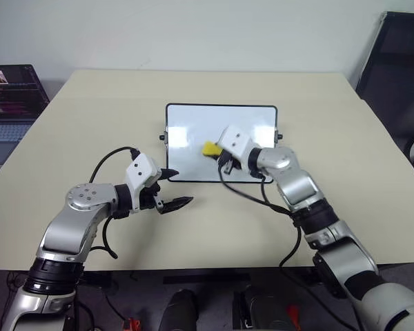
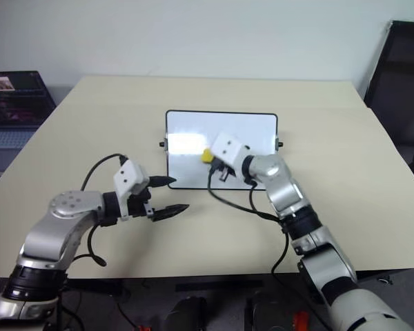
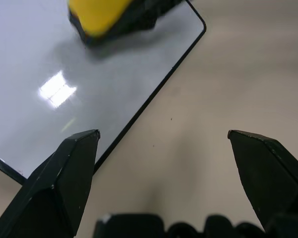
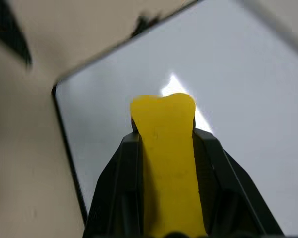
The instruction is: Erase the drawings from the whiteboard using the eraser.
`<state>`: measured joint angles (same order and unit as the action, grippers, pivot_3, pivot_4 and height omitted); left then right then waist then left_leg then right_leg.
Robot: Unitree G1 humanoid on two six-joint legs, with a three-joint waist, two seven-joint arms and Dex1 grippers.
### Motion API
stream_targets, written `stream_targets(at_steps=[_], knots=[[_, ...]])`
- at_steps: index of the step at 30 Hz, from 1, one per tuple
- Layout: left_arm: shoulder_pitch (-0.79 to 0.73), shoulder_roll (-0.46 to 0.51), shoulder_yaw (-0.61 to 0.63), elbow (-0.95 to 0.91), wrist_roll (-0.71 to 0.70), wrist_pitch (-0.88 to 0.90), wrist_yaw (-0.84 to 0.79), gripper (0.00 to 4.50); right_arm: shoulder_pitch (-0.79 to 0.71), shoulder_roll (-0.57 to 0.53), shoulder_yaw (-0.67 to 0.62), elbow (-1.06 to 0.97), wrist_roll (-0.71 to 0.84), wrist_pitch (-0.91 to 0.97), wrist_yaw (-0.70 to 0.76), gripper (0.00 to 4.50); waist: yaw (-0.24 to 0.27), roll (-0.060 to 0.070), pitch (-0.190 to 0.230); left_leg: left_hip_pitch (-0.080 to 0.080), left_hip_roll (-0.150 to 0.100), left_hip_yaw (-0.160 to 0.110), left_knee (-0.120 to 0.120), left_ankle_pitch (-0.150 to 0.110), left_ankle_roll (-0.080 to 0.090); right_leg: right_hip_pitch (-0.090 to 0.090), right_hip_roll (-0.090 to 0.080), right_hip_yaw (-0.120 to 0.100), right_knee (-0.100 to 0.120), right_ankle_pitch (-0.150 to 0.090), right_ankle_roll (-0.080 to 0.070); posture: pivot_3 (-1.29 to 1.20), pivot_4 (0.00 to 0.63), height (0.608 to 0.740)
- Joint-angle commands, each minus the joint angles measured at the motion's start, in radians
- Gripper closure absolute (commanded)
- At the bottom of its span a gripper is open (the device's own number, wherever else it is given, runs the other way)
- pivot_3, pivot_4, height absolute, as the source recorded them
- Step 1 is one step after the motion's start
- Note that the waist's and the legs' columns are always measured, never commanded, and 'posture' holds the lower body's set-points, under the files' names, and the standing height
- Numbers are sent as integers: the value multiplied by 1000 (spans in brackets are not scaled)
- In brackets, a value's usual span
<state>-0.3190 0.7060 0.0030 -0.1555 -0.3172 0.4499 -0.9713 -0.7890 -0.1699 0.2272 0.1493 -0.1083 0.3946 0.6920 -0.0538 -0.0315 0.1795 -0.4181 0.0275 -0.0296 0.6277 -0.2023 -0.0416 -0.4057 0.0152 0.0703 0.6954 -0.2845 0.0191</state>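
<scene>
Right gripper (image 4: 164, 148) clamped on the yellow eraser (image 1: 210, 147) over the whiteboard (image 1: 193, 121), seemingly wiped clean, left gripper (image 1: 174, 189) fingers apart at its near-left corner

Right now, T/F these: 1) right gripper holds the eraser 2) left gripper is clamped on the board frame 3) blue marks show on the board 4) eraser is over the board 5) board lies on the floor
1) The right gripper holds the eraser. True.
2) The left gripper is clamped on the frame. False: its fingers stand open at the near left corner of the whiteboard, gripping nothing.
3) Blue marks show. False: the board's visible surface looks clean white, with only glare.
4) The eraser is over the board. True.
5) The board lies on the floor. False: it lies on the table.
</scene>
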Motion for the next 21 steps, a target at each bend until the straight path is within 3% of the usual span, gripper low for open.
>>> stream_targets(at_steps=[1, 12, 15, 21], knots=[[-35, -11, 6, -64, -55, 5, -22, 0, 81, 28, -140, -234, 110, 195, -77, 3503, 2, 0, 0, -1, 0, -1, 0, 0, 0, 0, 0, 0, -1, 0, 0, 0, 150, 740], [-248, -115, -176, 104, -24, -154, -199, 0, 519, -12, -391, -744, 180, 577, -300, 3503, 21, 0, 0, -2, -1, 1, 0, 0, -1, 0, 2, 0, -4, -3, 4, 0, 150, 740], [-302, -172, -229, 205, -6, -216, -271, 0, 602, -12, -388, -762, 174, 582, -346, 3503, 13, 0, 0, -2, -1, 2, 0, 0, -1, 0, 2, 1, -5, -3, 4, 0, 150, 740], [-382, -260, -290, 389, 48, -338, -347, 0, 569, 46, -429, -637, 153, 536, -506, 3503, -3, 0, 0, 0, -1, 3, 1, 0, 0, 1, 7, 2, -4, -3, 5, 0, 150, 740]])
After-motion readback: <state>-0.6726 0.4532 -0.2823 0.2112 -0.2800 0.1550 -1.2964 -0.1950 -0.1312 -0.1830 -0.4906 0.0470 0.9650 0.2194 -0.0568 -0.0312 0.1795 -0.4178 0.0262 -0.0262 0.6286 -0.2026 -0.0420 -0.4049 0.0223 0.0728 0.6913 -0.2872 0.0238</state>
